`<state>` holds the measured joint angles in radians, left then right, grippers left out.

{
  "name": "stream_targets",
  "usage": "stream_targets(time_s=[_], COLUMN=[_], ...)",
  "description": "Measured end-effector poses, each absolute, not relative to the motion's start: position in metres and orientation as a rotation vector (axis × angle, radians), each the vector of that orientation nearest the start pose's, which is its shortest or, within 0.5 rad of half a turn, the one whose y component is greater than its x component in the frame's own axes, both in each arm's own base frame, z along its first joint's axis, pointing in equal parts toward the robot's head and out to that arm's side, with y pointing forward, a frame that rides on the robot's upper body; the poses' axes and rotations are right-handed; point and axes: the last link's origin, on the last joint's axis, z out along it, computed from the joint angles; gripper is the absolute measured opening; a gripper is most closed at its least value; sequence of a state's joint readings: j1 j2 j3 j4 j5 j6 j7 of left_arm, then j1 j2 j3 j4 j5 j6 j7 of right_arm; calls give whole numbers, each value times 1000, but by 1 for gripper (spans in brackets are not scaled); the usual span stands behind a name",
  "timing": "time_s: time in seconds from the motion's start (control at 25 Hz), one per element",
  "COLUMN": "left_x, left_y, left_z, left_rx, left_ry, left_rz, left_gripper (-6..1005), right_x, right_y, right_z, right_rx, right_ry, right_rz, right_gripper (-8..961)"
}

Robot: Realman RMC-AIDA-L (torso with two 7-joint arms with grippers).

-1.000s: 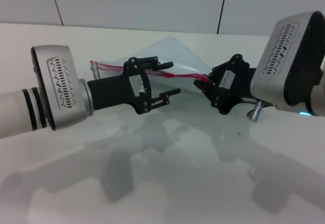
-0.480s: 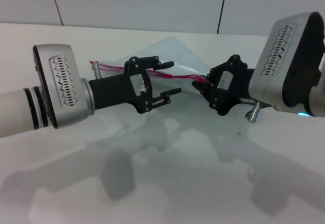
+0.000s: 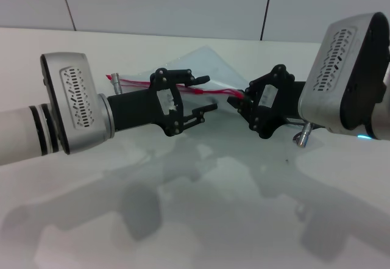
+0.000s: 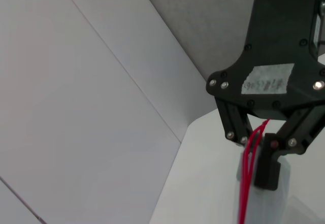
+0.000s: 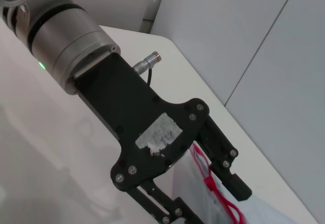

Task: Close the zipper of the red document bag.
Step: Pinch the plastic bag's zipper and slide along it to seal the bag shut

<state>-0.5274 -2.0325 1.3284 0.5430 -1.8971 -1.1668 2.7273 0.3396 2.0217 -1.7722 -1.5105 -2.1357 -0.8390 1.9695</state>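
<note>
Arms reach inward: right end effector (image 3: 239,101) apparently pinches zipper (image 3: 214,90); left end effector (image 3: 203,93) spread wide.

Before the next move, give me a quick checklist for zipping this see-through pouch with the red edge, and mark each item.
1. Translucent pale-blue plastic pouch lifted between both arms: ok.
2. Right pincer closed on the thin bright-red zipper strip at its end: ok.
3. Left pincer closed on the strip: not ok; its jaws are open, one above and one below the strip.
4. Strip lying flat and straight: not ok, it splits into loose strands in the left wrist view.
5. Slider position: cannot tell.
</note>
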Motion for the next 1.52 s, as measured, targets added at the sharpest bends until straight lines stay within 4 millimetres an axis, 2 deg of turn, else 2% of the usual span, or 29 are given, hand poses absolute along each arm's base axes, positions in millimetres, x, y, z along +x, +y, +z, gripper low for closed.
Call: stream_targets(time_s=[0.32, 0.64, 0.76, 1.52], left_x=[-225, -227, -227, -224], left_y=[363, 364, 364, 359], left_z=[-39, -50, -50, -49], left_rx=[-2438, -2467, -2466, -2463], left_ry=[499, 529, 531, 551], left_rz=[-513, -430, -426, -442], left_gripper=[476, 414, 368, 321], right_x=[127, 131, 132, 138], right_y=[340, 341, 341, 344], right_z=[-38, -38, -38, -38], right_rx=[-2613, -2614, -2615, -2611], right_ry=[-35, -19, -15, 14], right_rz=[138, 132, 130, 117], right_gripper=[56, 62, 64, 76])
